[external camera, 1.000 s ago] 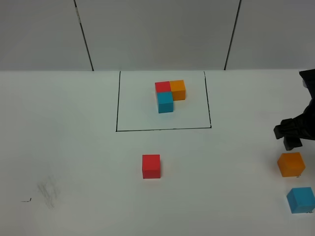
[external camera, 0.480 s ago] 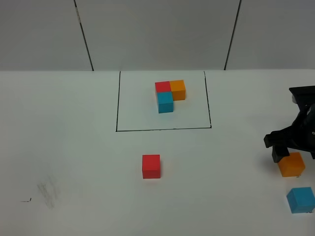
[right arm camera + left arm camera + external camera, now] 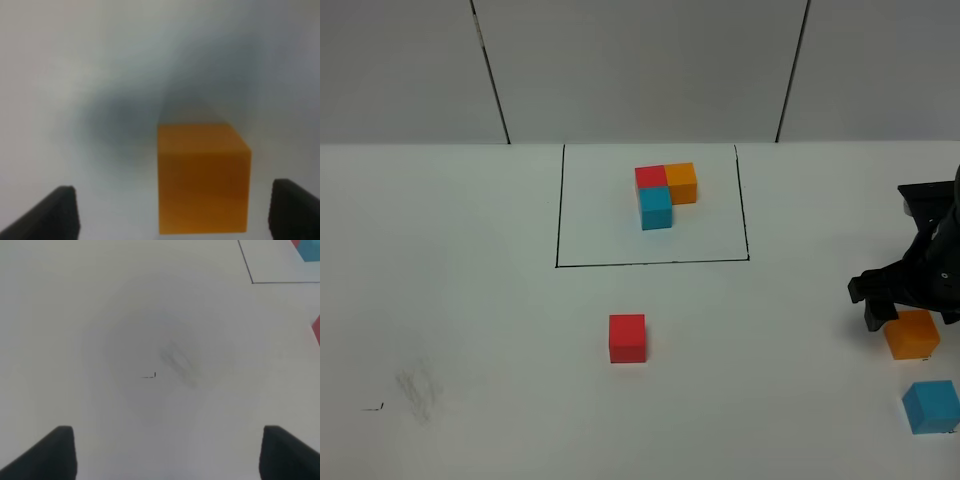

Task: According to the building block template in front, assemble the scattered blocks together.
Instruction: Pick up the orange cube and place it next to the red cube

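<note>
The building block template [image 3: 660, 193], a red, orange and blue cluster, sits inside a black drawn rectangle [image 3: 650, 264] at the back middle. The loose red cube [image 3: 627, 338] lies in front of the rectangle. The loose orange cube [image 3: 914, 338] and the loose light blue cube [image 3: 931, 406] lie at the far right. My right gripper [image 3: 914, 312] is open and low over the orange cube. In the right wrist view the orange cube [image 3: 202, 177] sits between the spread fingers of the right gripper [image 3: 175, 215], untouched. My left gripper [image 3: 172, 455] is open and empty over bare table.
The white table [image 3: 470, 300] has a faint grey smudge [image 3: 417, 388] and a small black mark [image 3: 372, 407] at the front left; the smudge also shows in the left wrist view [image 3: 177, 360]. A white panelled wall [image 3: 640, 70] stands behind the table.
My right gripper has moved left and down, from behind the orange cube to low over it. The cubes have not moved.
</note>
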Motion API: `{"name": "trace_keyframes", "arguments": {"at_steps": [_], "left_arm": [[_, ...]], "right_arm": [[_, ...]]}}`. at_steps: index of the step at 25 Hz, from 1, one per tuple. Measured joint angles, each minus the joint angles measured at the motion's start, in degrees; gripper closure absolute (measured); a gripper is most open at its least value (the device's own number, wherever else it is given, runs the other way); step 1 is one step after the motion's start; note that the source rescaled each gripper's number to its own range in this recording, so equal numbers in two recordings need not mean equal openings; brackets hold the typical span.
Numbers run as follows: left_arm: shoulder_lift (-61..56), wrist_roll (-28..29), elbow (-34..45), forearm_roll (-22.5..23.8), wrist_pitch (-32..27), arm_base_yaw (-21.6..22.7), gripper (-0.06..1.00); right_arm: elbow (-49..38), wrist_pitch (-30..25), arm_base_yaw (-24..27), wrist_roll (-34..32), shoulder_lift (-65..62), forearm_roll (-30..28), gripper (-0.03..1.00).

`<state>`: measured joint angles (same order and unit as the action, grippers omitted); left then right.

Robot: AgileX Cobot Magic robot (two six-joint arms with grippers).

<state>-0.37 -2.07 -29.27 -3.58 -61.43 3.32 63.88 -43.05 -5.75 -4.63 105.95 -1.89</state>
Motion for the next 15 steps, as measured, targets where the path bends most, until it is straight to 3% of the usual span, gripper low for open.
{"name": "trace_keyframes", "arguments": {"at_steps": [15], "left_arm": [[0.0,0.0,0.0,0.0,0.0,0.0,0.15]], "right_arm": [[0.0,2.21,0.01,-0.2,3.2,-1.6,0.38]]}}
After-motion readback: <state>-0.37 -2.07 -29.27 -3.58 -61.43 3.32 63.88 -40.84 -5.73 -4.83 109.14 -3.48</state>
